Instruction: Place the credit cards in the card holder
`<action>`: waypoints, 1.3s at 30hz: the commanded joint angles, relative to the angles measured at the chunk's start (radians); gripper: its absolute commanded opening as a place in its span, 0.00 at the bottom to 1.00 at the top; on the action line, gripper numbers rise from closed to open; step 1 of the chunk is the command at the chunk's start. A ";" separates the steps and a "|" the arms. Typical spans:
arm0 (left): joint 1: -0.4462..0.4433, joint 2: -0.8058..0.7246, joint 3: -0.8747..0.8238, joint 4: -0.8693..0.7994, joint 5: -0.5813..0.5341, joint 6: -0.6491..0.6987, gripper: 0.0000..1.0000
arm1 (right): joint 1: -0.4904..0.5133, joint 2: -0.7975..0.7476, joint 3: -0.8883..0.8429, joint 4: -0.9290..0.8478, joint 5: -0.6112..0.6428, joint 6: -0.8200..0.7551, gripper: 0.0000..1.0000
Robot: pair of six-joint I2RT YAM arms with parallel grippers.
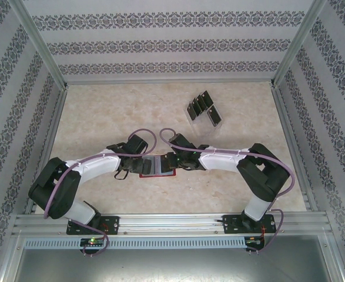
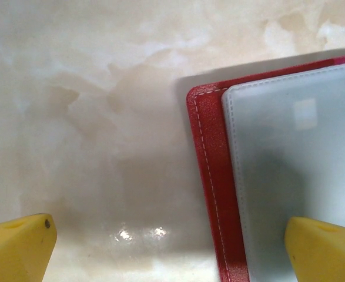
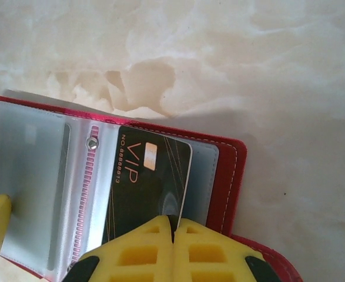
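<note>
On the left, the left gripper (image 2: 169, 235) stands with its yellow jaws wide apart. One finger is over the pale marbled table (image 2: 90, 117) and the other is over the open page of the small red stitched folding wallet (image 2: 210, 176) with a grey-blue lining. Whether that finger presses the page flat or merely hovers above it I cannot tell. The wallet lies open at the middle of the table, between the two arms.

To its right, the right gripper (image 3: 172, 223) is closed tight on one edge of a thin black plastic card with pale VIP lettering (image 3: 151, 176). The card lies slanted across the wallet's right-hand clear sleeve. Further right and well behind, the other small black cards (image 1: 203, 108) stand in a clear plastic slotted stand (image 1: 190, 117).

The card looks light, stiff and slick, so a pinch on one short edge should serve, if it is square enough that the card cannot swivel. The wallet looks soft and floppy, likely to slide or fold when the card is pushed in, so holding down a page near the spine should steady it
</note>
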 commanded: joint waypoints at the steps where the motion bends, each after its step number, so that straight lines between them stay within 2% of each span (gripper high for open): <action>1: 0.011 -0.014 -0.002 -0.065 -0.022 0.030 1.00 | 0.000 0.010 -0.032 -0.130 -0.015 -0.011 0.00; 8: 0.016 -0.042 -0.019 -0.078 -0.028 0.018 1.00 | -0.009 -0.012 -0.038 -0.103 -0.064 0.003 0.00; 18: 0.017 -0.057 -0.033 -0.078 -0.022 0.008 1.00 | -0.034 -0.100 -0.044 0.050 -0.217 0.018 0.00; 31: 0.016 -0.077 -0.098 -0.035 0.042 -0.065 1.00 | -0.055 -0.089 -0.184 0.407 -0.276 0.247 0.00; 39: 0.015 -0.074 -0.107 -0.027 0.043 -0.069 1.00 | -0.055 -0.057 -0.210 0.497 -0.292 0.304 0.00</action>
